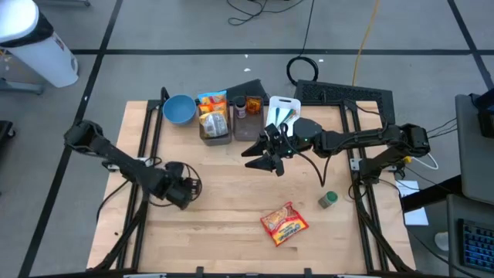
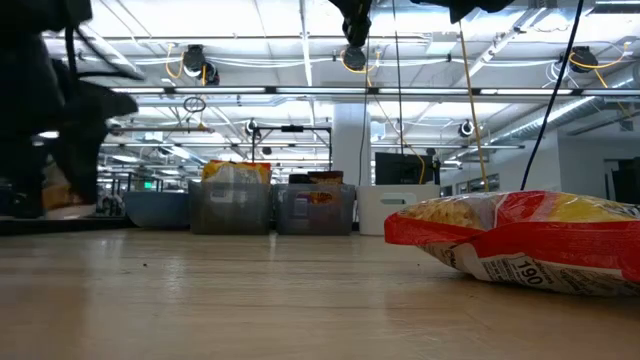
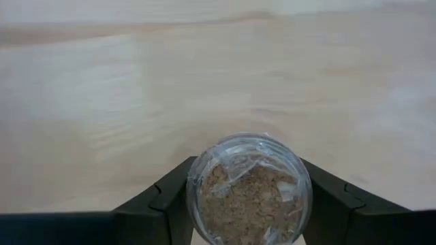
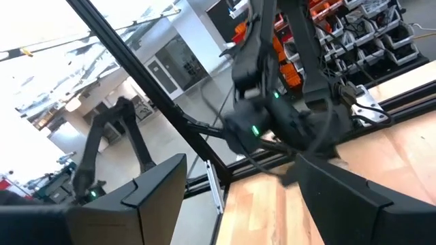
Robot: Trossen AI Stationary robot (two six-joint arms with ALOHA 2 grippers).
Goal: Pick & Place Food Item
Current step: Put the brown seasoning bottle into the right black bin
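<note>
A clear round jar of brown granules (image 3: 248,187) sits between the fingers of my left gripper (image 1: 184,190), which points steeply down over the table's left part and is shut on it. In the high view the gripper hides the jar. A red and yellow noodle packet (image 1: 284,224) lies flat on the table near the front, also showing in the low view (image 2: 520,240). A small green-lidded jar (image 1: 328,200) stands to its right. My right gripper (image 1: 266,158) hangs open high above the table's middle, with nothing between its fingers (image 4: 157,197). My left gripper pinches the jar's round side wall (image 3: 197,194) between its two fingers, one on each side. The fingers come from above, slanting steeply down, along the jar's length. One round end of the jar faces the wrist camera. Whether the jar's other end touches the table I cannot tell.
At the table's far edge stand a blue bowl (image 1: 179,109), two clear bins (image 1: 214,127) holding food packets, and a white bin holding utensils. Bare wood lies between the left gripper and the noodle packet.
</note>
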